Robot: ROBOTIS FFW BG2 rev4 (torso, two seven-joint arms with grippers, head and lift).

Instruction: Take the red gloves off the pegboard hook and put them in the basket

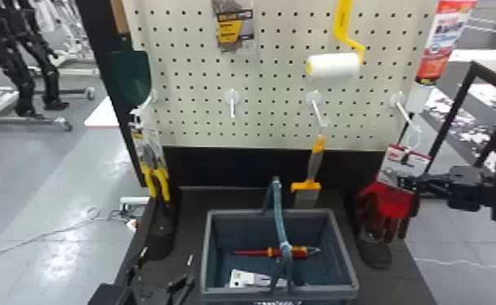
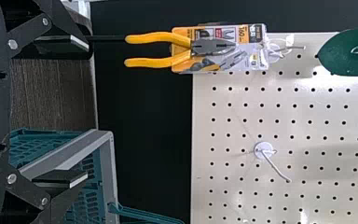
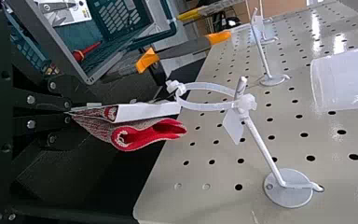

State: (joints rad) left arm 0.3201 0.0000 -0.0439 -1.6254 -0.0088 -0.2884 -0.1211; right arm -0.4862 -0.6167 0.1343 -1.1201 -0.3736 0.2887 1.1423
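"What did the head view show?"

"The red gloves (image 1: 393,205) hung from the pegboard hook (image 1: 407,112), right of the basket (image 1: 344,251), with the right gripper (image 1: 407,182) at their card (image 1: 399,162). The left gripper (image 1: 164,267) was low, left of the basket."

"And the left wrist view?"

"Fingers (image 2: 77,180) wide apart."

"The right wrist view?"

"Fingers pinched on the gloves' edge; the white loop (image 3: 205,107) circled the hook."

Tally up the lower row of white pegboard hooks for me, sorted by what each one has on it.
Holding red gloves: 1
Holding pliers: 1
Holding a scraper: 1
Bare hook: 1
Total: 4
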